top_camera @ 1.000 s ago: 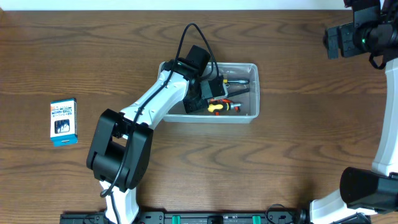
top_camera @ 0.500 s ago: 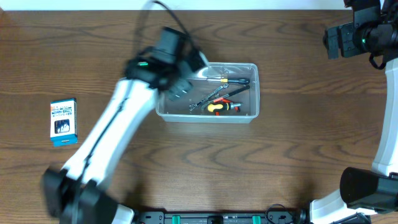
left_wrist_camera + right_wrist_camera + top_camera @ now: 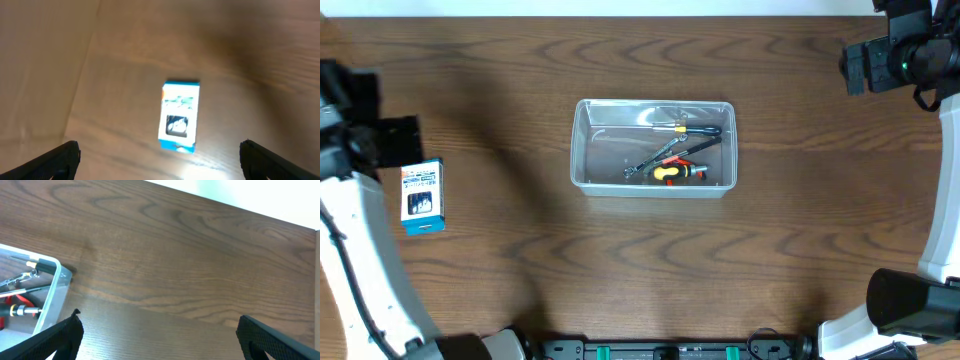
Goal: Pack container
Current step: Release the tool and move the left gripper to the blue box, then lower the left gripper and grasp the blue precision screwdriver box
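Observation:
The container (image 3: 582,150), a clear rectangular tub, stands mid-table. Inside it lie a yellow-and-black handled screwdriver (image 3: 678,172), a grey wrench (image 3: 648,162) and a dark-handled tool (image 3: 698,130). My left gripper (image 3: 392,140) hovers at the table's far left, blurred. Its jaws are open (image 3: 160,157) and empty, above a small blue-and-white box (image 3: 179,116). My right gripper (image 3: 865,65) hangs high at the back right, open (image 3: 160,332) with only bare wood between its fingers. The container's corner (image 3: 52,287) shows at the left of the right wrist view.
The blue-and-white box (image 3: 422,195) lies flat near the left table edge, well apart from the container. The brown wooden table (image 3: 650,270) ends at a white strip along the back.
My left arm has swung out of the container to the far left, above the small box, and its jaws have opened wide. The right arm has not moved.

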{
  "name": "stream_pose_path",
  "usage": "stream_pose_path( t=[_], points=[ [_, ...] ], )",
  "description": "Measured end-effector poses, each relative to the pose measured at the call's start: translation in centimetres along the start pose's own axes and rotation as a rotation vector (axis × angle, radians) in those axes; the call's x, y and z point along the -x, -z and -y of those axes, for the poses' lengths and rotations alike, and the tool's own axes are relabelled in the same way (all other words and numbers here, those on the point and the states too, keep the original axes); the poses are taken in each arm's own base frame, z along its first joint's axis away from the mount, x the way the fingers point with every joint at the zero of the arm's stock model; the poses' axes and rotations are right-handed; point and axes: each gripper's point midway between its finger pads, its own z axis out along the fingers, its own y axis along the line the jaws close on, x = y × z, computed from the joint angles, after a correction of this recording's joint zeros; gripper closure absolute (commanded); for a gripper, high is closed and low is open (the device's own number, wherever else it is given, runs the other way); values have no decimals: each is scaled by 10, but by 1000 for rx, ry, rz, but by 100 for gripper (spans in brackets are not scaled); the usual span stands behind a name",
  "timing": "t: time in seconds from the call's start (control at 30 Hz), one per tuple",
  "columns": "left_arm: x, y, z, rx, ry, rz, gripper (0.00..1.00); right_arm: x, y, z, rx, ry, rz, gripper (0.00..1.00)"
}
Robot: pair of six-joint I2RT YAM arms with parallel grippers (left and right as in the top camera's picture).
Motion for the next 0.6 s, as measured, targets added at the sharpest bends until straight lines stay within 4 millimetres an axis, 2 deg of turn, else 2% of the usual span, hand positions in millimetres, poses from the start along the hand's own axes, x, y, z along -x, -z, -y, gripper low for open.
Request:
stream_pose_path(
  t=[0.07,0.17,0.37,0.6],
  points=[
    [-10,-19,-10,-4,48,-56,2,0,0,0,0,0,0,1],
    [-24,-50,-13,-30,76,-138,2,0,0,0,0,0,0,1],
    [-53,-115,4,-100,79,-311,2,0,0,0,0,1,-1,1],
    [-93,-173,27,-176,59,-486,2,-1,0,0,1,8,-2,1]
  ],
)
